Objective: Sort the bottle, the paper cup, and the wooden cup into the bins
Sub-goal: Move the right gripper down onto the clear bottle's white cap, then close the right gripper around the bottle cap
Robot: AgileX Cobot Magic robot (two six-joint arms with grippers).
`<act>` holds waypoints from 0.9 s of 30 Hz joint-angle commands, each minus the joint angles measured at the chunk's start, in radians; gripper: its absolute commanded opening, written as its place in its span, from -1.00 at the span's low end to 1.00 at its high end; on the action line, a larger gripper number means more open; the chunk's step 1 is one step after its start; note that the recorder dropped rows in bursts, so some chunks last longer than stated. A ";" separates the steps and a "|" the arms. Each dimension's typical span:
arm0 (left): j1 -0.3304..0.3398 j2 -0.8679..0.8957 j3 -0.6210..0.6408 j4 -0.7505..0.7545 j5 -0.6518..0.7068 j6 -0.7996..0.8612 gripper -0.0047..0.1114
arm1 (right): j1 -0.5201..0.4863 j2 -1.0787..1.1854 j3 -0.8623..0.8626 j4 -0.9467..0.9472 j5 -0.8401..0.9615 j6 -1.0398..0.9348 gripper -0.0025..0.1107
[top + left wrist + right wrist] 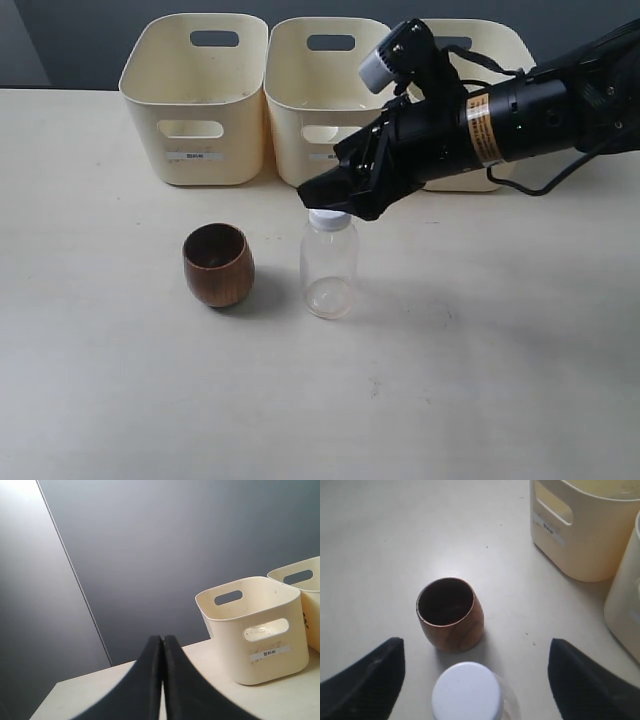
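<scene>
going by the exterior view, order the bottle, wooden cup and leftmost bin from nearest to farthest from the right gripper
1. bottle: directly under the open right gripper.
2. wooden cup: on the table, left of the bottle.
3. leftmost bin: back left, at the row's far end.

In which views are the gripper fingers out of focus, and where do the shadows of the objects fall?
Left wrist view: the shut fingers are dark and soft-edged, the bin sharp. Right wrist view: both fingers blur at the edges; the wooden cup is sharp, with a soft shadow at its base. Exterior view: faint shadows lie right of the bottle and the cup.
</scene>
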 commanded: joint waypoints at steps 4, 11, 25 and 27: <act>-0.001 -0.002 0.002 0.000 -0.006 -0.002 -0.92 | -0.004 0.006 0.049 0.001 0.038 -0.004 0.37; -0.001 -0.002 0.002 0.000 -0.006 -0.002 -0.92 | -0.004 0.014 0.051 0.001 0.032 -0.007 0.37; -0.001 -0.002 0.002 0.000 -0.006 -0.002 -0.92 | 0.039 0.019 0.051 0.001 0.112 -0.011 0.37; -0.001 -0.002 0.002 0.000 -0.006 -0.002 -0.92 | 0.068 0.028 0.051 0.001 0.189 -0.027 0.37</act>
